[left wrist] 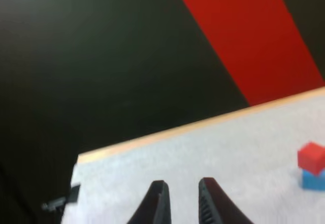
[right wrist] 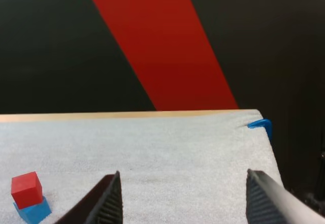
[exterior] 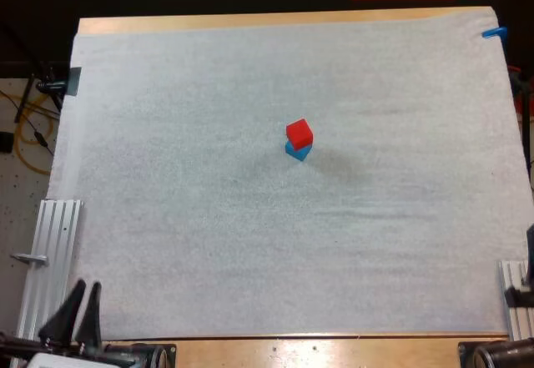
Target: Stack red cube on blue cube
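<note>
Red cube (exterior: 299, 132) sits on top of blue cube (exterior: 297, 151), twisted a little off square with it. The stack stands on the white mat (exterior: 209, 218), slightly right of centre, nothing touching it. Mat covers most of the wooden worktop (exterior: 250, 21). Left hand (exterior: 78, 314) is at the mat's near-left corner, well apart from the stack: narrow gap between the fingers (left wrist: 158, 203), empty. Right hand (right wrist: 185, 198) is spread wide and empty, with the stack well ahead of it.

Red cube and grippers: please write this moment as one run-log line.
red cube on blue cube | blue cube on white mat | left gripper open, empty | right gripper open, empty
</note>
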Controlling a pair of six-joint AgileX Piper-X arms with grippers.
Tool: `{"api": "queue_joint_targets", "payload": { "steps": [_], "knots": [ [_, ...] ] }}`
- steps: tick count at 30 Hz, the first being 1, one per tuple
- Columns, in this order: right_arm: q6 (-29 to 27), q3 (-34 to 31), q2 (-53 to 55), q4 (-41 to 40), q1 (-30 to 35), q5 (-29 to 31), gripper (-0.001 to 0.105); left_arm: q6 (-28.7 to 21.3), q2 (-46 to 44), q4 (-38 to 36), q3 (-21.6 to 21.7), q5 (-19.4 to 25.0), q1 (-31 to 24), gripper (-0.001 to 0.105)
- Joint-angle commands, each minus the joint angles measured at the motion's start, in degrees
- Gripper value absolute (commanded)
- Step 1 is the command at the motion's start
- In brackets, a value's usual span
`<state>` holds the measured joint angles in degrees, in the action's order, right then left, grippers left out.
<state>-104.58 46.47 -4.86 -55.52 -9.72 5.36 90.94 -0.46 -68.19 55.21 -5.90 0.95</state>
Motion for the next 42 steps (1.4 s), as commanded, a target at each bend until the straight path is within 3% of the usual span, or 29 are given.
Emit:
{"api": "queue_joint_targets", "payload": {
  "steps": [1,9,14,25,34,42],
  "knots": [
    [-0.2,-0.82,2.55,-0.6,-0.06,-0.13,0.053,0.49,-2.96,-1.94,-0.72,-0.2,0.2,0.015],
    [-3.2,-2.02,7.91,-5.03,-0.06,-1.94,0.053,0.49,-8.39,-8.6,-0.23,1.55,-0.3,0.015],
    [-4.71,-3.21,7.91,-5.15,-0.06,-4.2,0.053,0.49,-8.52,-7.95,-2.14,3.87,-0.31,0.015],
    [-4.71,-9.88,7.91,-0.31,-0.06,-4.57,0.053,0.49,-8.31,7.55,-13.2,3.98,-0.31,0.015],
    [-4.71,-13.27,7.91,0.02,-0.06,-4.57,0.053,0.49,-8.31,9.43,-20.55,3.98,-0.31,0.015],
    [-4.59,-15.99,7.81,0.02,-0.06,-4.57,0.053,0.49,-8.3,9.43,-23.77,3.98,-0.31,0.015]
  ]
}}
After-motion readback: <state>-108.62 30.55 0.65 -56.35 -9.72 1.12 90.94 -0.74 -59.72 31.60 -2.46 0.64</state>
